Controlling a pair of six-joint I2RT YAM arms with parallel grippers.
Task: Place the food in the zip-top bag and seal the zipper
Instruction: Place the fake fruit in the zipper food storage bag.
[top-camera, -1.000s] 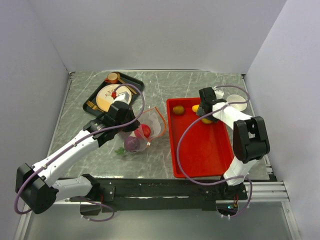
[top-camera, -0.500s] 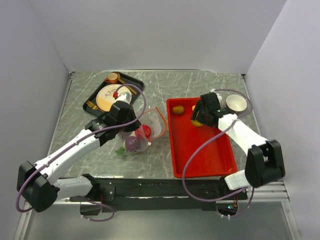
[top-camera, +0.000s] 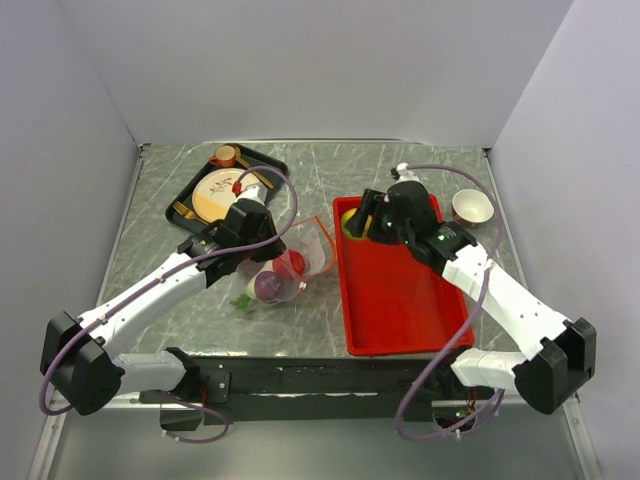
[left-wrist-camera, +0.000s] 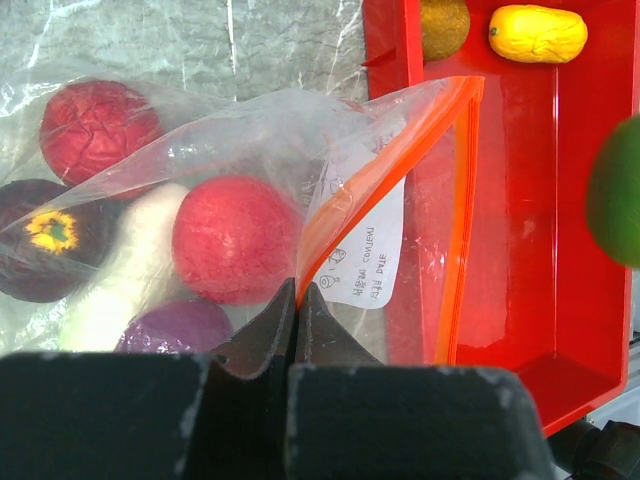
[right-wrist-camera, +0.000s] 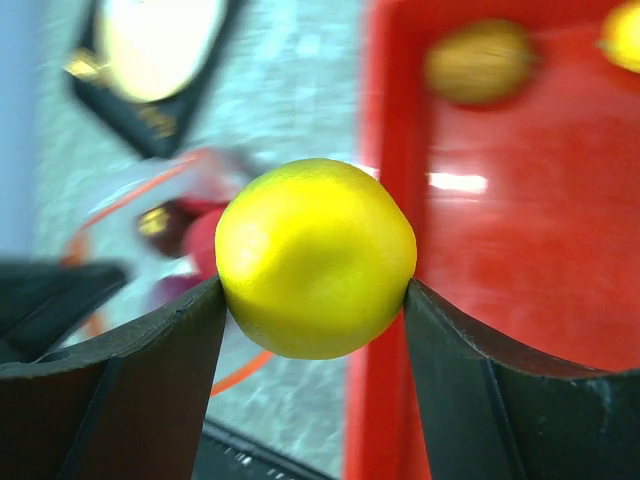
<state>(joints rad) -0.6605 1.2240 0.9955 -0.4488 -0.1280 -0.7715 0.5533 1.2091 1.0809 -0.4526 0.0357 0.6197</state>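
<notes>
The clear zip-top bag (top-camera: 300, 255) lies left of the red tray, with its mouth and orange-red zipper (left-wrist-camera: 385, 170) held open towards the tray. My left gripper (top-camera: 268, 248) is shut on the zipper strip's near lip (left-wrist-camera: 297, 290). Inside the bag are two red fruits (left-wrist-camera: 235, 238), a dark purple piece (left-wrist-camera: 50, 240), a white piece (left-wrist-camera: 130, 270) and a purple one (left-wrist-camera: 180, 325). My right gripper (top-camera: 352, 222) is shut on a round yellow fruit (right-wrist-camera: 315, 255), held over the tray's back left corner beside the bag's mouth. An olive fruit (left-wrist-camera: 443, 25) and a yellow one (left-wrist-camera: 537, 33) lie in the tray.
The rigid red tray (top-camera: 400, 300) takes up the right middle of the table. A black tray (top-camera: 190, 205) with a patterned plate (top-camera: 218, 190) and an orange cup (top-camera: 224, 155) stands at the back left. A white bowl (top-camera: 472, 206) sits at the back right. Walls close in on three sides.
My right arm has swung left from the tray's back right to its back left corner, carrying the yellow fruit towards the bag. My left gripper has kept its hold on the bag.
</notes>
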